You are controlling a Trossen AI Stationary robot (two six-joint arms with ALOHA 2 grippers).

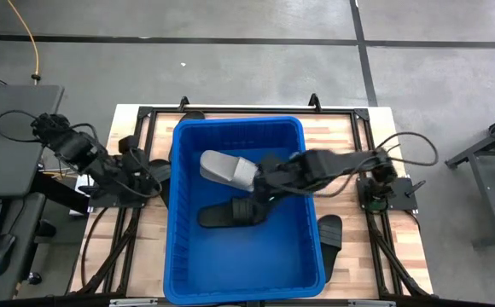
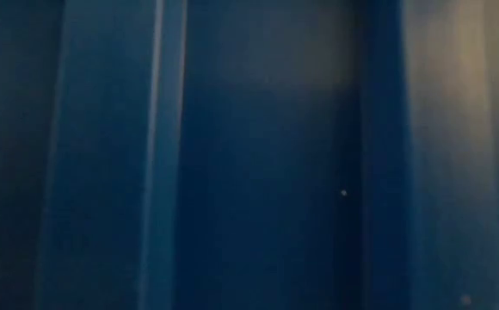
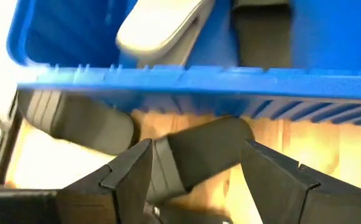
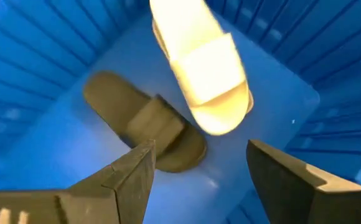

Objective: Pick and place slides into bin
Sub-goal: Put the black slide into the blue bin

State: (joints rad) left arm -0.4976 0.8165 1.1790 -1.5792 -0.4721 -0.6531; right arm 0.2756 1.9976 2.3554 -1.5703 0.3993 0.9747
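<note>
High view: the deep bright-blue ribbed plastic bin fills the table's middle. Inside lie a smooth light-grey slide and a black slide. The right gripper hangs over them, jaws released, empty. The left gripper, outside the rim, brackets another black slide, jaws spread.

Your low view shows only the blurred blue wall of the bin. From above, the right arm hides part of the black slide inside it, and the left tool is too dark to make out.
</note>
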